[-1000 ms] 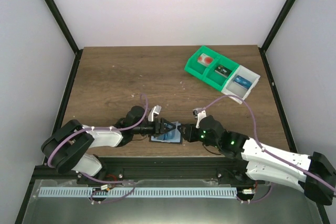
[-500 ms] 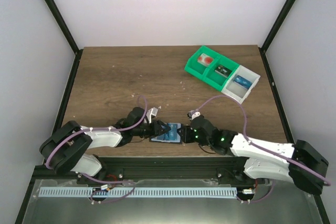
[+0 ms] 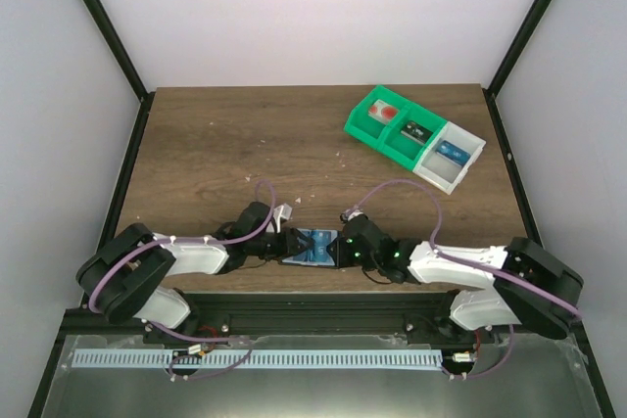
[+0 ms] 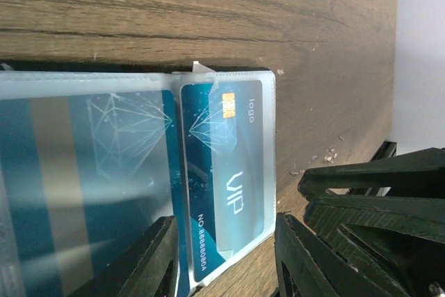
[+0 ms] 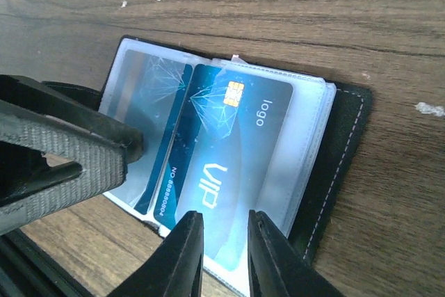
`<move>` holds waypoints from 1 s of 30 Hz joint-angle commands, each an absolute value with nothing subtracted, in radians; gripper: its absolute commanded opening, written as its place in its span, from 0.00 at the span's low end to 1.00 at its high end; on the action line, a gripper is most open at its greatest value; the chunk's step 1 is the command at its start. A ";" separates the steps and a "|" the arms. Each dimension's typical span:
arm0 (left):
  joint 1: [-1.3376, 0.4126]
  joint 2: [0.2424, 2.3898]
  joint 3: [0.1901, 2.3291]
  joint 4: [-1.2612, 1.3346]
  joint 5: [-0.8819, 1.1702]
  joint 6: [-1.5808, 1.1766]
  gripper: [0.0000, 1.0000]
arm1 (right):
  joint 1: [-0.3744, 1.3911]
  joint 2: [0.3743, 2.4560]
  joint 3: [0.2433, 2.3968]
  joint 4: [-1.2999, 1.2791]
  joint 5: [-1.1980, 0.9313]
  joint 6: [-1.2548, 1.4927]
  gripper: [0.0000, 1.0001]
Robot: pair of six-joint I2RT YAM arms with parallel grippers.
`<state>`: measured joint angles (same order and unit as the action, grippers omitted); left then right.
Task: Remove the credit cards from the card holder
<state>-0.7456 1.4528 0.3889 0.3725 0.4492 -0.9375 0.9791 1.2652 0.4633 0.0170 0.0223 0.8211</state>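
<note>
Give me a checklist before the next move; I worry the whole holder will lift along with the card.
1. Card holder lying open on the table: ok.
2. VIP card face in view: ok.
3. Right gripper lined up with the card's near edge: ok.
4. Right gripper pinching the card: not ok, jaws apart.
5. Left gripper pinning the card holder: not ok, jaws apart around the clear sleeve edge.
6. Card loose in its sleeve: cannot tell.

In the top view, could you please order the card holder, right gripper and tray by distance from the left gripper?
1. Card holder, at the left gripper fingertips.
2. Right gripper, just across the holder.
3. Tray, far back right.
</note>
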 commanded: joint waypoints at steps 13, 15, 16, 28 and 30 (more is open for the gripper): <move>-0.732 1.478 0.351 0.407 0.451 -0.922 0.41 | 0.963 1.413 0.474 0.109 -0.023 0.814 0.19; -0.732 1.484 0.354 0.403 0.452 -0.922 0.41 | 0.963 1.417 0.469 0.109 -0.025 0.818 0.18; -0.732 1.489 0.354 0.405 0.455 -0.922 0.41 | 0.963 1.417 0.465 0.110 -0.025 0.820 0.18; -0.733 1.537 0.362 0.478 0.497 -0.955 0.36 | 0.963 1.420 0.449 0.124 -0.025 0.824 0.17; -0.733 1.539 0.363 0.481 0.497 -0.956 0.33 | 0.963 1.421 0.447 0.125 -0.025 0.824 0.17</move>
